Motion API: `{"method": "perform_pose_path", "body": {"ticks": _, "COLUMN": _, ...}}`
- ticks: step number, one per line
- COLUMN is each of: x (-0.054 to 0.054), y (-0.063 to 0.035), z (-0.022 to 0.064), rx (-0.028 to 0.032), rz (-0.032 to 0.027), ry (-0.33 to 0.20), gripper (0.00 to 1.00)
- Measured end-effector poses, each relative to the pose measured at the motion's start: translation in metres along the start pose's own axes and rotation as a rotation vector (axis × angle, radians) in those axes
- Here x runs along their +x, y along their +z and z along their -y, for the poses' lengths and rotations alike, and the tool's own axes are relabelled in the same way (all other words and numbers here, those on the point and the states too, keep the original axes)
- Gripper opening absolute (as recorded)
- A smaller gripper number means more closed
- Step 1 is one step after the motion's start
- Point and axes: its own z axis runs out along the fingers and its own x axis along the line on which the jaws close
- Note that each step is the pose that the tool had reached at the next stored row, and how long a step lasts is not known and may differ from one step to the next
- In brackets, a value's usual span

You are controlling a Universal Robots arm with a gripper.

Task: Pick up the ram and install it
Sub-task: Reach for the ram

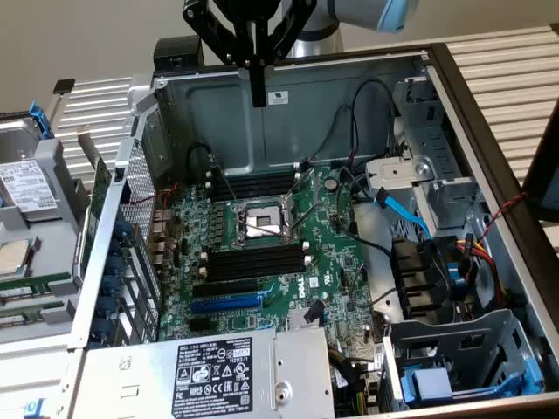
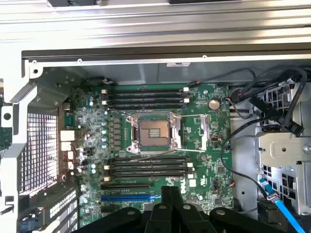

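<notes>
A: Gripper?
B: Black two-finger gripper (image 1: pixel 258 98) — fingers pressed together, nothing between them; hangs above the open grey metal computer case (image 1: pixel 210 113).
A: Ram?
B: Long narrow green circuit-board stick (image 1: pixel 99 199), probably the ram — in the grey holder outside the case, exterior view's left; well apart from the gripper.

- The exterior view is taken from above and to one side of the open case (image 1: pixel 210 113), looking down at a slant into it from a moderate distance
- The wrist view is aimed straight down at the motherboard (image 2: pixel 214 160) from above the case, with the gripper (image 2: pixel 170 204) seen in the foreground
- The motherboard, socket (image 2: pixel 154 132) and slots (image 2: pixel 146 167) are shared by both views
</notes>
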Motion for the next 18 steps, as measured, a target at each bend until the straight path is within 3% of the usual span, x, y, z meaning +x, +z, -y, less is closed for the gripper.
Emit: {"method": "perform_pose_path", "body": {"ticks": 18, "x": 0.0055, "y": -0.0003, "z": 0.0027, "rx": 0.0005, "rz": 0.0003, "ry": 0.000, "gripper": 0.11}}
